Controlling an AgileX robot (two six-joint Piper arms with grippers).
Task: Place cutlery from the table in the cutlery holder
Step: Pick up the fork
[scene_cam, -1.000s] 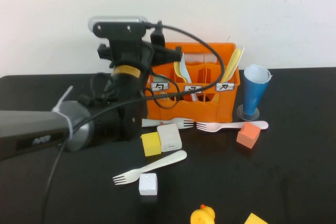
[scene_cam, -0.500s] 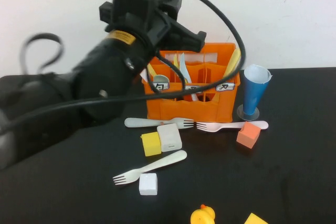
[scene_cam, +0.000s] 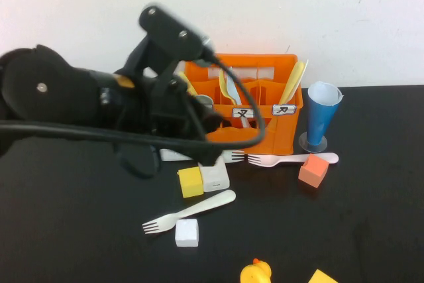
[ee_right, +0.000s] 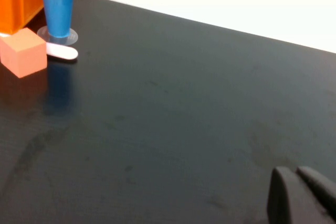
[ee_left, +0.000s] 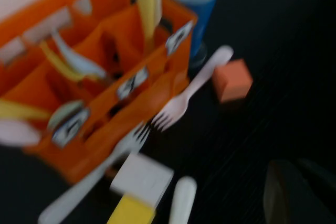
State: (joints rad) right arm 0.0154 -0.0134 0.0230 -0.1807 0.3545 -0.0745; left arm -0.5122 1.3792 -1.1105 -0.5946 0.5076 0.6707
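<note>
The orange cutlery holder (scene_cam: 265, 134) stands at the back of the black table (scene_cam: 371, 217) and holds a yellow spoon (scene_cam: 293, 81) and other pale cutlery. On the table lie a whitish fork (scene_cam: 291, 159), a pale fork (scene_cam: 232, 156) partly behind my left arm, and a cream fork (scene_cam: 192, 211). My left arm (scene_cam: 132, 114) hangs in front of the holder's left side. In the left wrist view its gripper (ee_left: 299, 195) is shut and empty, above the table near the forks (ee_left: 191, 93). My right gripper (ee_right: 302, 195) is shut and empty, low over bare table.
A blue paper cup (scene_cam: 321, 116) stands right of the holder, with an orange cube (scene_cam: 313, 170) in front of it. A yellow cube (scene_cam: 190, 181), a white block (scene_cam: 214, 173) and a white cube (scene_cam: 187, 232) lie among the forks. A yellow duck (scene_cam: 255, 273) sits at the front edge.
My left arm moved across in front of the holder at nearly the same height. A spoon now stands in the holder's left compartment.
</note>
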